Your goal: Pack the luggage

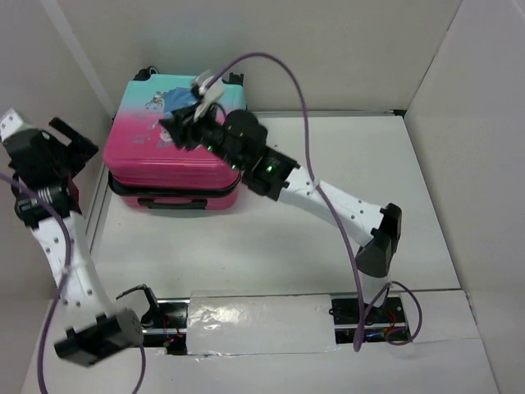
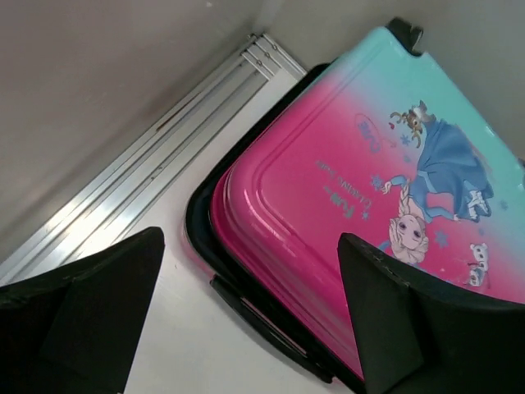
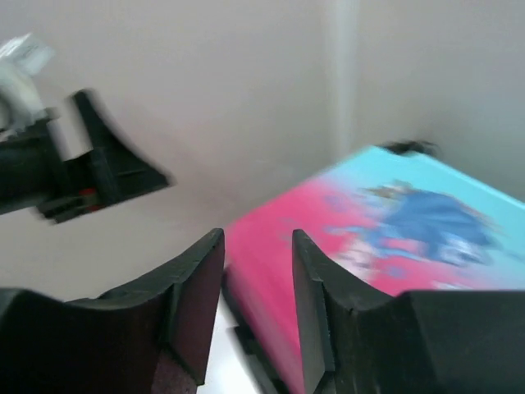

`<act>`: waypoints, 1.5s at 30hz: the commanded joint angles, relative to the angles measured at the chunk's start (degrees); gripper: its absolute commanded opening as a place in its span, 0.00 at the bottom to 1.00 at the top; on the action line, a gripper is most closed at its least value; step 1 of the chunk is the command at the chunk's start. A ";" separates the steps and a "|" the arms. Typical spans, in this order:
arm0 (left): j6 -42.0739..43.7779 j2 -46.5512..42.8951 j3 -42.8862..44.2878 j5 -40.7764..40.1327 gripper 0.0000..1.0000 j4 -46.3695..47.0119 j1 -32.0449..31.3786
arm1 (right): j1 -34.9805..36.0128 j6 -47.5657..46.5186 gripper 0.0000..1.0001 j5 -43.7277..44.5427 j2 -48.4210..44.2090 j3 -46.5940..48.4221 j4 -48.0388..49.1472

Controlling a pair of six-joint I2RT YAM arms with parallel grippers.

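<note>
My left gripper stood spread wide and empty beside the luggage. My right gripper hovered over its lid, jaws parted narrowly, gripping nothing. The closed luggage lay flat in the far left corner of the white table, near pale walls.

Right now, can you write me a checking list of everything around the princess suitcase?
Surface: white table, bare in the middle.
Job's things: luggage closed, lying flat at the far left, princess side up.
Clutter: nothing seen.
Grippers: left gripper wide open and empty, beside the luggage; right gripper open and empty, above the lid.
Cables: purple cable loops high over the right arm; another runs along the left arm.
Surroundings: plain white walls on three sides.
</note>
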 commanded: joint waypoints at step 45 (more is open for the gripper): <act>25.79 69.26 38.22 -18.58 0.96 17.41 -5.23 | -33.31 14.13 0.08 -11.79 46.28 18.66 -2.01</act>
